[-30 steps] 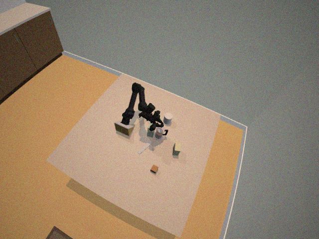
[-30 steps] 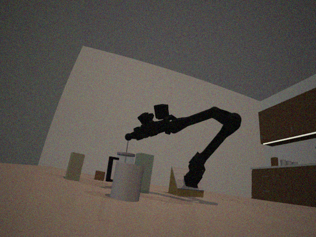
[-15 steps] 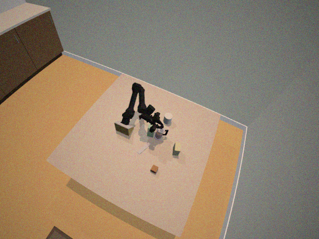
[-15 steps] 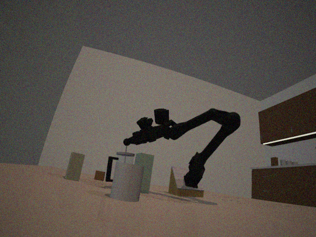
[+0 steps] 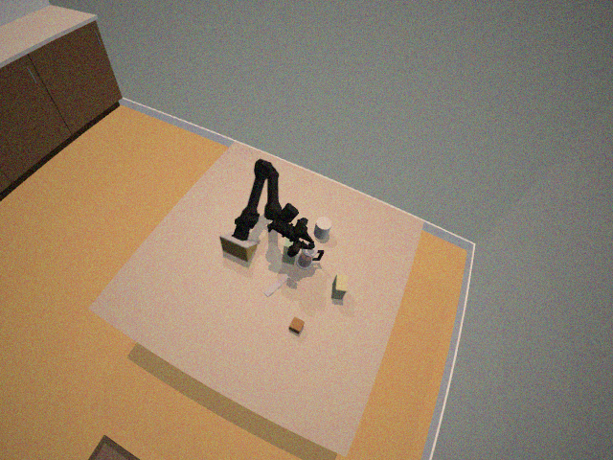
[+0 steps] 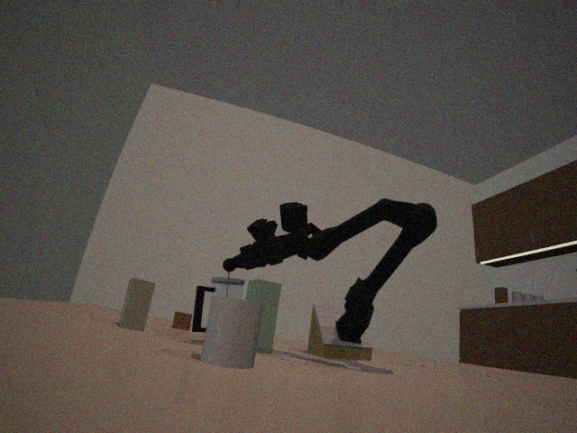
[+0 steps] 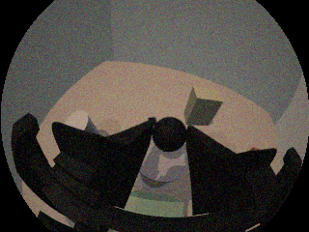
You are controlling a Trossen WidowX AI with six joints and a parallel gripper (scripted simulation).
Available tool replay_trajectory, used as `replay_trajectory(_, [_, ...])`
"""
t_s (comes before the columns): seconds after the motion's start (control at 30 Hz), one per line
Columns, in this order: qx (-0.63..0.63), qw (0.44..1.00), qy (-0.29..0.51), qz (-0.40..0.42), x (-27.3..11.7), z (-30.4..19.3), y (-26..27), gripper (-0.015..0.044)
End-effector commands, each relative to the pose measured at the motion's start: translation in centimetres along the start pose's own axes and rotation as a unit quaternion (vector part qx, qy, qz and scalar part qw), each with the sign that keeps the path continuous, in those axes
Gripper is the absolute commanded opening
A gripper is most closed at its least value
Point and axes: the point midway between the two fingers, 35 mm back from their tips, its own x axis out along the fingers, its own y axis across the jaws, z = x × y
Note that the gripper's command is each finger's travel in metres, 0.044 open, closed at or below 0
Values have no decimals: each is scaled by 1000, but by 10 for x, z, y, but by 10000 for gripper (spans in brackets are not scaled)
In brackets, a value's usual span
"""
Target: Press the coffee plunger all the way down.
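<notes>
The coffee press (image 5: 306, 259) (image 6: 199, 308) stands upright on the table, a glass body with a black handle (image 5: 320, 256). In the exterior view its lid (image 6: 227, 280) shows above a grey cylinder that hides the body. The black round plunger knob (image 6: 228, 264) (image 7: 169, 133) sits a short way above the lid, with only a short piece of rod showing. My gripper (image 5: 306, 245) (image 6: 231, 263) (image 7: 170, 128) reaches in from the side and is shut on the knob, one dark finger on each side in the wrist view.
A grey-white cylinder (image 5: 323, 227) (image 6: 230, 333), a green box (image 5: 285, 253) (image 6: 264, 312), an olive box (image 5: 339, 286) (image 6: 136, 303) (image 7: 205, 108), a brown cube (image 5: 297, 324) (image 6: 181, 319) and a yellow wedge (image 5: 238, 247) (image 6: 315, 333) stand around the press. A white strip (image 5: 275, 287) lies flat.
</notes>
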Motion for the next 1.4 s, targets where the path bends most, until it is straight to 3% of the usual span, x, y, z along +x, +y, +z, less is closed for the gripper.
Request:
replay_trajectory(0.0, [10,1000,8,3,3,-5,0,123])
replay_trajectory(0.87, [5,1000,2,1,2,-2,-2,123])
replay_trajectory(1.27, [5,1000,2,1,2,-2,-2,438])
replay_trajectory(1.37, [5,1000,2,1,2,-2,-2,440])
